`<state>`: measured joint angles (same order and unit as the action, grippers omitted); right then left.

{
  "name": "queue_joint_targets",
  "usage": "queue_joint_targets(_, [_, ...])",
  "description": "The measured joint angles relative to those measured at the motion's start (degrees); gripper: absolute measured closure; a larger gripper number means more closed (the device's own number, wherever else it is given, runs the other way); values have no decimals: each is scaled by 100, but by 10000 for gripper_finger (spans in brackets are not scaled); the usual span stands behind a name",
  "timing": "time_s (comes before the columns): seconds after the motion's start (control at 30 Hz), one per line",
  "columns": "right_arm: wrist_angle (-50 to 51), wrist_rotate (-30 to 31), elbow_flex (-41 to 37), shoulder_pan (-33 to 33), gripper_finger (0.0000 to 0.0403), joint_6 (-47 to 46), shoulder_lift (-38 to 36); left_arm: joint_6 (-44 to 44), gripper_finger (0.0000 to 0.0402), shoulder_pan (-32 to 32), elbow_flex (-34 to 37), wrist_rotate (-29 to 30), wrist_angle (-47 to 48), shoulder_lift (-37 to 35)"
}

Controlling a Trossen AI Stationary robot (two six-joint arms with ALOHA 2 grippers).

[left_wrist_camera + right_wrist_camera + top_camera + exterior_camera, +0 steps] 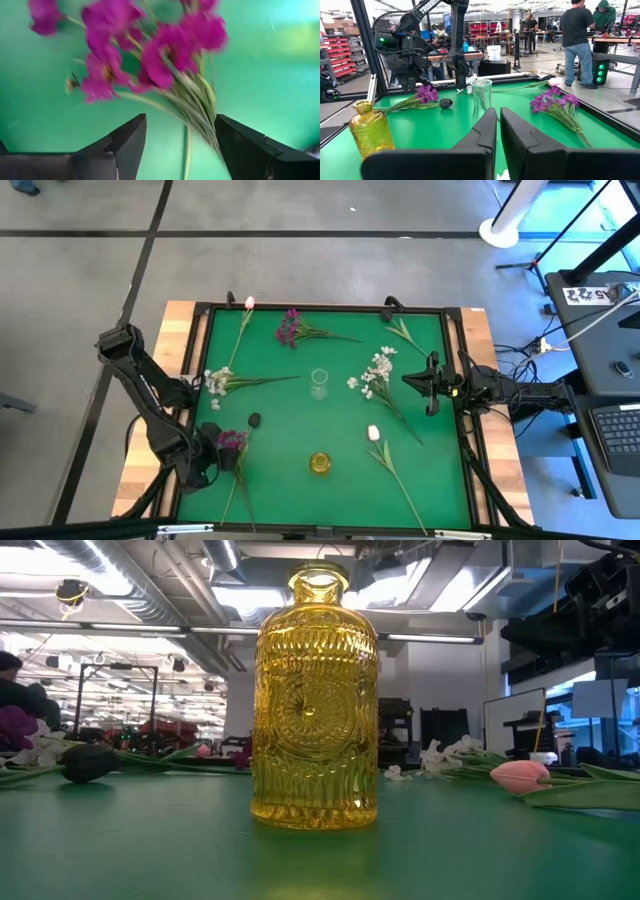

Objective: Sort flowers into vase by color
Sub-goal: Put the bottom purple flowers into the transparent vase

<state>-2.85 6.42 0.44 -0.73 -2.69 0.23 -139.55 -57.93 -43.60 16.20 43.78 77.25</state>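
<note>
My left gripper (pixel 222 454) (pixel 180 142) is open near the table's near-left corner, its fingers on either side of a magenta-purple flower cluster's (pixel 233 440) (pixel 150 55) green stems (pixel 197 107). My right gripper (pixel 412 381) (pixel 497 127) is shut and waits above the right side of the table, touching nothing. On the mat lie a second magenta cluster (pixel 290 328) (pixel 552 102), two white sprays (pixel 216 380) (pixel 374 372), a pale pink bud (pixel 249 303) and another pale bud (pixel 373 433) (pixel 520 775). A yellow glass vase (pixel 320 463) (pixel 315 700) and a clear vase (pixel 319 383) (pixel 481 100) stand upright mid-table. My left gripper has the magenta cluster's stem bundle (pixel 207 132) between its open fingers, running close past one finger (pixel 235 145). I cannot tell whether that finger touches the stems. The fingers lie across the stems.
A small dark object (pixel 254 420) (pixel 88 762) lies near the left gripper. A loose green stem (pixel 405 335) lies at the far right. A raised black frame (pixel 330 307) rims the green mat. People stand in the room beyond the table.
</note>
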Motion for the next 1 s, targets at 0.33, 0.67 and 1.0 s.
queue_joint_targets(0.33, [0,2,-1,0,377,0,1,202,175,345,456,-28,21,0])
queue_joint_targets(0.67, [0,2,-2,0,377,0,0,667,211,522,462,121,-285,0])
queue_joint_targets(1.0, [0,1,-1,0,377,0,0,999,355,524,403,160,-344,-58])
